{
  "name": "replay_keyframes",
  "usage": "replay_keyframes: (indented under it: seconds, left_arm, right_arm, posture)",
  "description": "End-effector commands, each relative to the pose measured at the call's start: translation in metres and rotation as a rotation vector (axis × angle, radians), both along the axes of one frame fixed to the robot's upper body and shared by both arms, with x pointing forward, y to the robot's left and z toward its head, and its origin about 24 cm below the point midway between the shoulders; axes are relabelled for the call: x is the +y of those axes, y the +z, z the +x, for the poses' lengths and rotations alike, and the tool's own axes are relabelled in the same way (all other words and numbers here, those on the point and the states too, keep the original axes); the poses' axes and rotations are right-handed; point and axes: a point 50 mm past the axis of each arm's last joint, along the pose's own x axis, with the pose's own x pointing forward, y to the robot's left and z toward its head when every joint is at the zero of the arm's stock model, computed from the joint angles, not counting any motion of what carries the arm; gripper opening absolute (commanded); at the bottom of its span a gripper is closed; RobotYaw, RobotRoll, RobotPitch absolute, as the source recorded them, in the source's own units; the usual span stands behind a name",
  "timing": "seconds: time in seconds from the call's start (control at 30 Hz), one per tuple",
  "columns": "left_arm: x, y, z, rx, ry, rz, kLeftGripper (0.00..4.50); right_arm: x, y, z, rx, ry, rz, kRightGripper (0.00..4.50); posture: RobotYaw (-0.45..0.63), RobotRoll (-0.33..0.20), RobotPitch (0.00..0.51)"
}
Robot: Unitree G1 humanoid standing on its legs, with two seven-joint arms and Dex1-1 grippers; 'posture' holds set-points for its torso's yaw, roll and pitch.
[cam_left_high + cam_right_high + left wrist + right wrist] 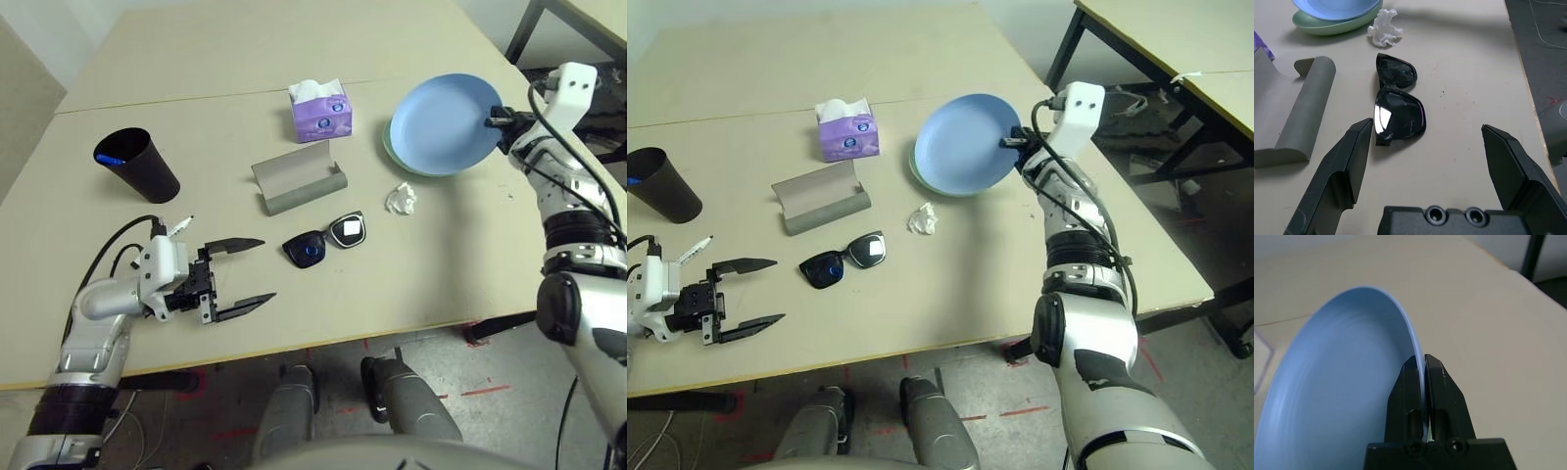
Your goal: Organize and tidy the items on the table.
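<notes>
My right gripper (1422, 358) is shut on the rim of the blue plate (446, 122) and holds it tilted over the green plate (1327, 24) at the table's far right. My left gripper (268, 269) stands open just above the table (245, 59), its fingers pointing at the black sunglasses (325, 241) a short way ahead. Behind the sunglasses lies the open grey case (299, 176). A crumpled white tissue (401, 198) lies next to the plates. The black cup (137, 164) at the left holds a blue-capped marker (110, 159). Another marker (178, 227) lies by my left wrist.
A purple tissue box (320, 110) stands behind the grey case. A seam runs across the table beyond it. A smaller table with dark legs (1176, 39) stands off to the right. The table's front edge is close under my left gripper.
</notes>
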Motion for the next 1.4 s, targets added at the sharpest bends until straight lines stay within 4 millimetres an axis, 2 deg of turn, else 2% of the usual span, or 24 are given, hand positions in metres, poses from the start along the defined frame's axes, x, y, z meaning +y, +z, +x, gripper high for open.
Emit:
replay_keyframes:
  seconds: [0.03,0.1,0.4,0.43,0.53,0.63,0.7,0.8,0.9,1.03,1.17,1.3,1.4]
  left_arm:
    - [0.0,0.002,-0.005,-0.007,-0.002,0.012,4.5]
    - [0.0,0.001,-0.007,-0.008,0.002,0.017,4.5]
    - [0.003,0.0,-0.005,-0.003,0.025,0.013,4.5]
    - [0.003,0.0,-0.004,-0.003,0.026,0.014,4.5]
    - [0.005,0.0,-0.002,-0.001,0.027,0.018,4.5]
    - [0.009,0.0,-0.001,0.007,0.031,0.016,4.5]
    - [0.01,0.0,0.0,0.011,0.033,0.011,4.5]
    - [0.012,0.0,0.002,0.018,0.034,0.006,4.5]
    - [0.015,-0.001,0.002,0.04,0.029,0.003,4.5]
    - [0.019,0.004,0.006,0.04,0.053,-0.019,4.5]
    - [0.027,0.012,0.007,0.035,0.092,-0.027,4.5]
    - [0.03,0.013,0.003,0.057,0.103,-0.029,4.5]
    - [0.029,0.015,-0.001,0.102,0.09,-0.055,4.5]
  right_arm:
    - [0.003,-0.001,0.004,0.008,-0.065,-0.013,0.58]
    - [0.006,-0.001,0.006,0.008,-0.073,-0.016,1.14]
    - [0.019,0.003,0.009,0.007,0.001,0.014,4.3]
    - [0.018,0.004,0.007,0.019,0.033,-0.01,4.48]
    - [0.016,0.006,-0.004,0.044,0.159,-0.027,4.48]
    - [-0.001,-0.001,-0.039,0.094,0.288,-0.154,4.48]
    - [-0.009,-0.005,-0.056,0.11,0.269,-0.218,4.48]
    - [-0.017,-0.009,-0.079,0.12,0.149,-0.108,4.48]
    - [-0.005,-0.017,-0.096,0.127,0.085,-0.024,4.48]
    - [0.014,-0.024,-0.106,0.11,0.225,0.024,4.48]
    - [0.024,-0.052,-0.131,0.106,0.556,-0.154,4.48]
    - [0.022,-0.075,-0.139,0.128,0.64,-0.323,4.48]
    - [0.026,-0.085,-0.136,0.098,0.674,-0.39,4.48]
  posture:
    - [-0.04,0.0,0.195]
    - [-0.03,0.0,0.193]
    - [-0.05,0.0,0.193]
    - [-0.05,0.0,0.193]
    - [-0.06,0.0,0.193]
    - [-0.08,0.0,0.196]
    - [-0.09,0.0,0.199]
    - [-0.11,0.0,0.204]
    - [-0.13,0.0,0.207]
    - [-0.12,0.0,0.206]
    - [-0.1,0.0,0.204]
    - [-0.09,0.0,0.2]
    - [-0.08,0.0,0.197]
